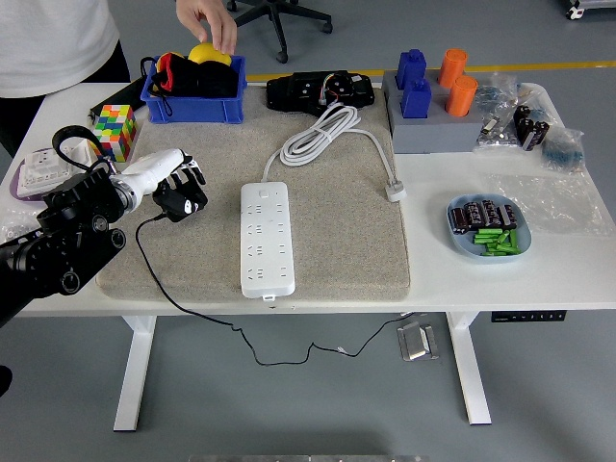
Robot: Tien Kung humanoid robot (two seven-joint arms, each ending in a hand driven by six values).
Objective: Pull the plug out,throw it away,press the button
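Note:
A white power strip (266,238) lies lengthwise on the beige mat (337,241), with no plug in its sockets. Its white cord (322,135) coils at the mat's back. My left hand (183,192) hovers over the mat's left side, left of the strip, its fingers curled on a black plug (176,207). The plug's thin black cable (173,294) trails down over the table's front edge. A person's hand (207,21) rests at the blue bin (192,87) at the back. My right arm is out of view.
A coloured cube (114,130) and a white socket plate (48,168) sit at the left. A black device (320,91) lies behind the mat. Blue and orange blocks on a grey base (433,130), plastic bags and a blue dish (486,231) stand at the right.

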